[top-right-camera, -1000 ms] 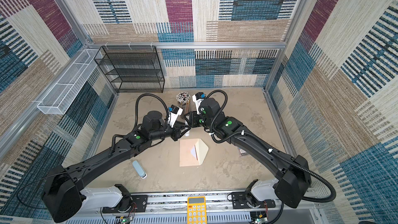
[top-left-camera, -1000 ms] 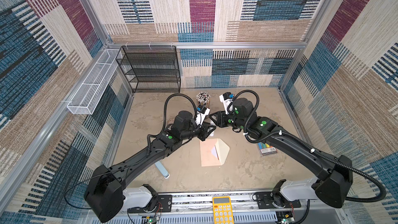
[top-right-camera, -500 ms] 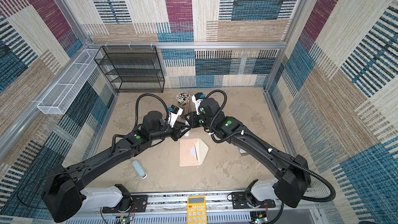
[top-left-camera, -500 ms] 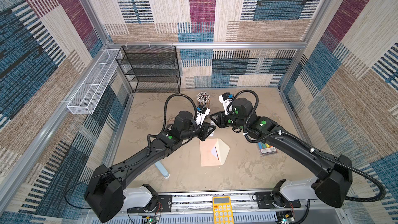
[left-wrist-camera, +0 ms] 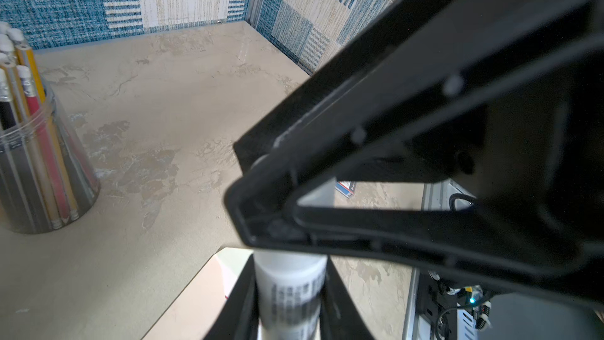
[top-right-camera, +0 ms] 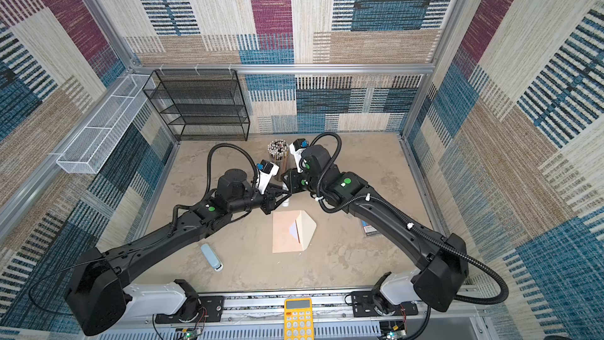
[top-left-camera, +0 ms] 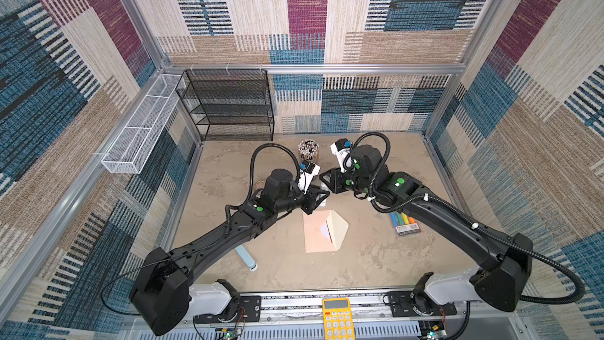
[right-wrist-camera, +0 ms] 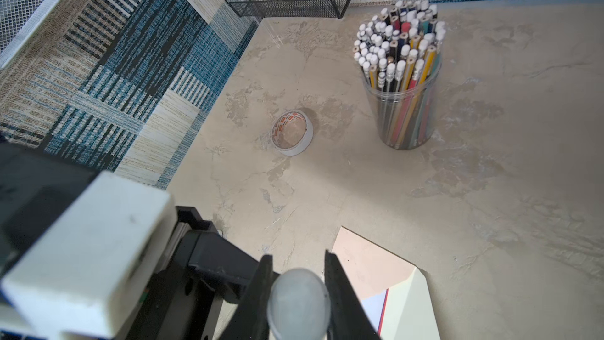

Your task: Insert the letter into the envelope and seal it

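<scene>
Uncapping a glue stick over the filled envelope
Near the middle of the tabletop the envelope (top-left-camera: 313,238) lies flat with its cream flap (top-left-camera: 338,228) open and the letter (top-left-camera: 325,231) tucked inside, a white corner showing. Just beyond it both grippers meet on a glue stick (left-wrist-camera: 289,292): the left gripper (left-wrist-camera: 289,261) is closed round the printed tube, and the right gripper (right-wrist-camera: 296,258) pinches the rounded cap (right-wrist-camera: 297,302). It is best to pull straight along the tube, with the left holding firm, clear of the pencil cup (top-left-camera: 308,148) behind
</scene>
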Available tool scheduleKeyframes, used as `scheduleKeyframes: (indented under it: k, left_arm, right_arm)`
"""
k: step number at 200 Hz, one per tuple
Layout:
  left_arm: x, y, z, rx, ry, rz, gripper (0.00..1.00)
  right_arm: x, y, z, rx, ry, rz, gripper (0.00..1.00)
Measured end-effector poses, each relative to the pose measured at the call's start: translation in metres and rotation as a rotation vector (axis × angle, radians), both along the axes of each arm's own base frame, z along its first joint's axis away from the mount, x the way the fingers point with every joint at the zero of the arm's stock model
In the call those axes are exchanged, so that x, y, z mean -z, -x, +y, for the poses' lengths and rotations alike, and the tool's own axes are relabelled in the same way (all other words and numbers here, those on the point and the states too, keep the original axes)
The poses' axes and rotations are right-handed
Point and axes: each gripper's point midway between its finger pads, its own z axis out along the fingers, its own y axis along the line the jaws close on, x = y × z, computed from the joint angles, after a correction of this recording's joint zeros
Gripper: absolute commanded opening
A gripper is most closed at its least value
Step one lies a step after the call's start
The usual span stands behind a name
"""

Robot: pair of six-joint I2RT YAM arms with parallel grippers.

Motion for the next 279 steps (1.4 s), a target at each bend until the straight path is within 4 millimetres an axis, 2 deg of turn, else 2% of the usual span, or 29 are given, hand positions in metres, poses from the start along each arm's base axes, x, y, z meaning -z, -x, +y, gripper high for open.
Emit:
scheduleKeyframes:
  k: [36,62,82,103,126,137,169,208,247,279]
  left_arm:
    - [0.021,0.007,0.006,0.000,-0.057,0.062,0.00]
    - [0.017,0.010,0.009,0.000,-0.056,0.057,0.00]
    - [0.010,0.015,0.013,-0.001,-0.051,0.050,0.00]
    - [-0.006,0.020,0.019,-0.008,-0.032,0.019,0.00]
    - [-0.020,0.027,0.028,-0.018,-0.028,-0.015,0.00]
    - [-0.027,0.031,0.031,-0.019,-0.021,-0.028,0.00]
    - [-0.038,0.039,0.041,-0.035,-0.019,-0.047,0.00]
    - [-0.046,0.047,0.050,-0.039,-0.010,-0.074,0.00]
    - [-0.040,0.054,0.056,-0.043,-0.023,-0.070,0.00]
    - [-0.036,0.052,0.058,-0.056,-0.038,-0.066,0.00]
  right_arm:
    - [-0.030,-0.011,0.000,0.022,-0.024,-0.089,0.13]
    - [-0.031,-0.019,-0.005,0.052,0.004,-0.117,0.14]
    - [-0.026,-0.032,-0.023,0.117,0.043,-0.140,0.16]
    - [0.003,-0.051,-0.056,0.216,0.100,-0.123,0.16]
    - [0.055,-0.067,-0.097,0.331,0.174,-0.057,0.16]
    - [0.078,-0.070,-0.106,0.358,0.192,-0.024,0.16]
    - [0.132,-0.082,-0.115,0.407,0.208,0.039,0.16]
    - [0.186,-0.102,-0.111,0.439,0.229,0.100,0.17]
    - [0.218,-0.115,-0.114,0.485,0.265,0.117,0.17]
    - [0.228,-0.125,-0.123,0.535,0.301,0.102,0.17]
